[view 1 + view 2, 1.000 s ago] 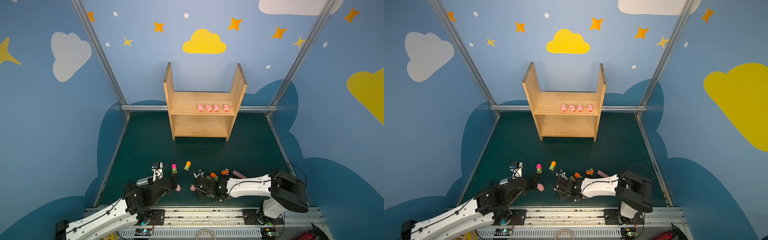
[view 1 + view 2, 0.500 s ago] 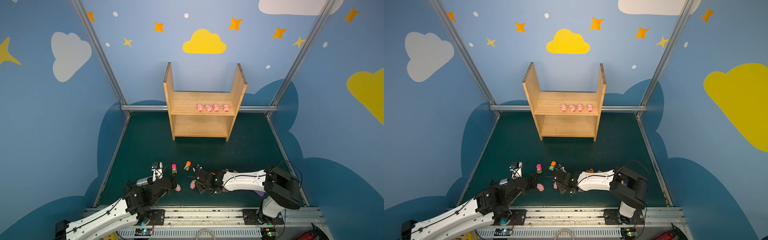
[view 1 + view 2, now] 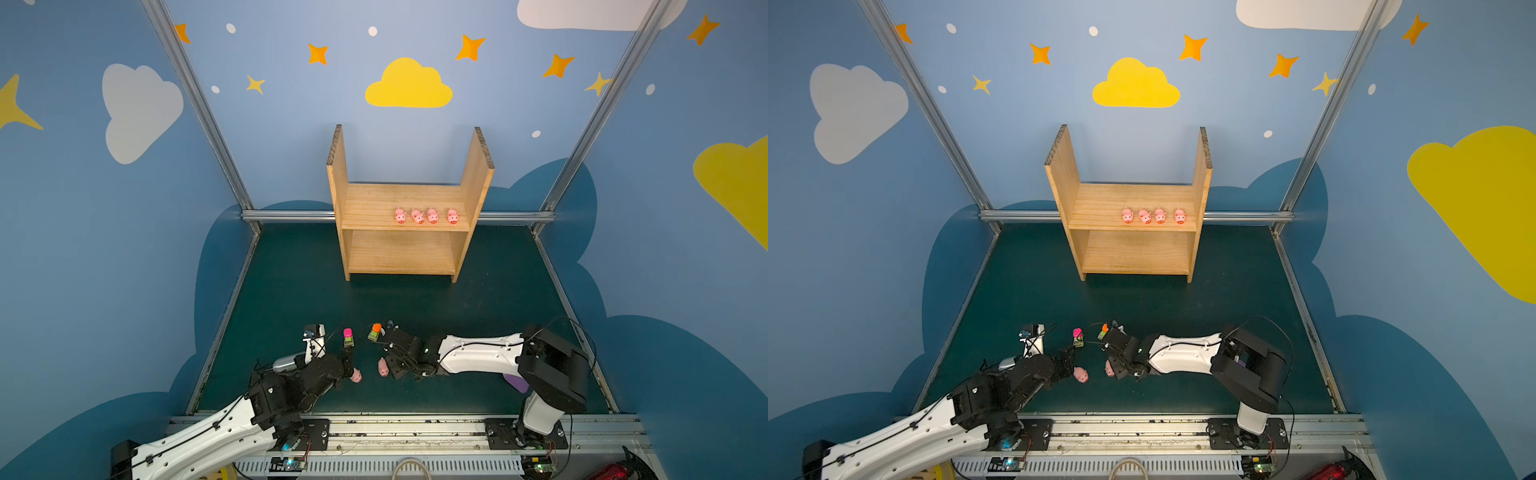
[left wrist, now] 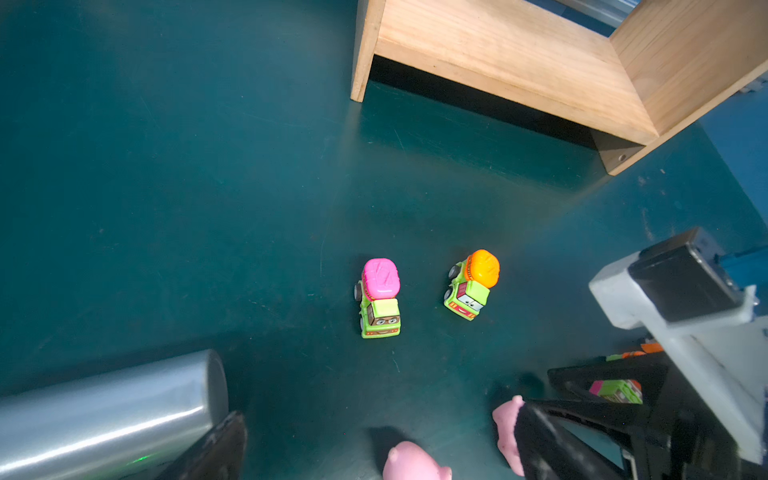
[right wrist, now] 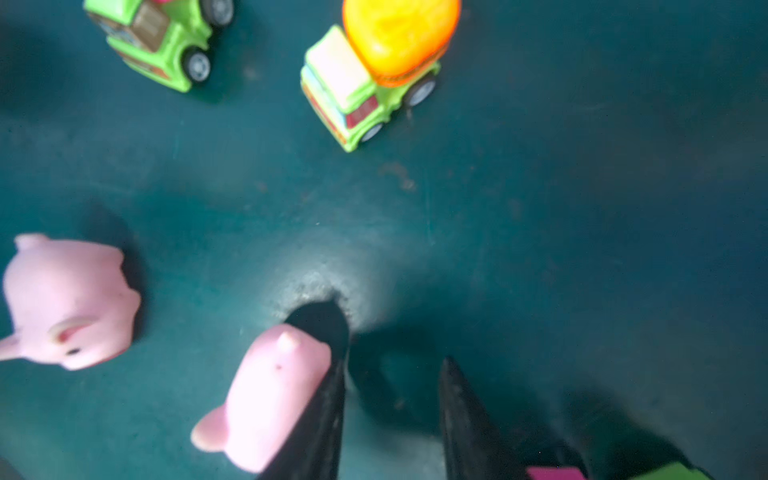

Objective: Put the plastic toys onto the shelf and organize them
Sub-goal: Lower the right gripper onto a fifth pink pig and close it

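1. While 4 pink pigs [image 3: 417, 216] stand in a row on the shelf [image 3: 338, 195], upper board, right half, snouts to the front, 2 more lie loose on the green mat [image 3: 291, 291] near the robot.
2. L gripper [image 3: 348, 369]: jaws spread wide, gripping nothing. One loose pig [image 3: 355, 376] lies at its tips, seemingly betw. the fingers, but the wrist view cuts it off.
3. R gripper [image 5: 390, 374]: jaws parted, nothing betw. them. A second loose pig [image 5: 266, 399] rests against the outer face of one finger [image 5: 324, 415], near the first pig, not touching it.
4. Pink-drum mixer truck [image 4: 380, 297] & orange-drum mixer truck [image 4: 471, 284]: upright on wheels, side by side w/ a gap, just past the grippers toward the shelf, cabs facing the robot.
5. Obstacle: silver metal cylinder [image 4: 104, 407] lies on its side just beside one L gripper finger [image 4: 220, 449], crowding that side.
6. R arm [image 3: 478, 353] stretches across the mat's front; purple scoop [image 3: 517, 383] pokes out under its elbow; green-pink toy vehicle [image 4: 615, 390] sits behind the R gripper, mostly hidden.
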Controlling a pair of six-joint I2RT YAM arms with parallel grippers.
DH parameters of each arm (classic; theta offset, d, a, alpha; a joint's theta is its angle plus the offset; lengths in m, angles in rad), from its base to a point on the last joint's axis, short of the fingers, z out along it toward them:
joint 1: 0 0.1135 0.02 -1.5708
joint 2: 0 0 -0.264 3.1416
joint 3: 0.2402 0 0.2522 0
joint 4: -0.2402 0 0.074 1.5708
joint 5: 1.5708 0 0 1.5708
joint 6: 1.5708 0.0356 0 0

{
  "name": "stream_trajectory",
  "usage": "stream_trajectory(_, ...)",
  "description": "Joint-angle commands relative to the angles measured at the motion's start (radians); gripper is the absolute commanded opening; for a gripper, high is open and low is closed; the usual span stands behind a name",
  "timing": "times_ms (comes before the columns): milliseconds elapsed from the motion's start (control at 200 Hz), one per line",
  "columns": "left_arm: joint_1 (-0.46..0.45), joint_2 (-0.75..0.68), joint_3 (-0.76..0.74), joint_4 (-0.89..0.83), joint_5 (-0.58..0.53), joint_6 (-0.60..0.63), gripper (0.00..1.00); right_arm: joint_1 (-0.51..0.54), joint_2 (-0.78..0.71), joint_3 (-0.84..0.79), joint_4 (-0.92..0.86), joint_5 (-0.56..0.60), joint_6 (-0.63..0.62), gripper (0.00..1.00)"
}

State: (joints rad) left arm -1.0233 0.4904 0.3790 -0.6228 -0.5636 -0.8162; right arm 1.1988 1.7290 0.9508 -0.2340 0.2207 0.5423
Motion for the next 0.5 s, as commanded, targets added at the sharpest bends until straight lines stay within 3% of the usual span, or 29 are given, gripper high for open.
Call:
stream_trajectory(0, 0.000, -0.024, -0.019, -0.026, -0.018, 0.000, 1.00, 0.005, -0.077, -0.003, -0.045, 0.042, -0.005, 0.48)
stream_trajectory(150, 0.000, -0.045, -0.026, -0.025, -0.016, 0.000, 1.00, 0.045, -0.143, -0.029, -0.054, 0.086, 0.036, 0.60)
stream_trajectory(491, 0.000, -0.062, -0.030, -0.029, -0.004, -0.001, 1.00, 0.167, -0.097, -0.070, 0.086, 0.157, 0.192, 0.62)
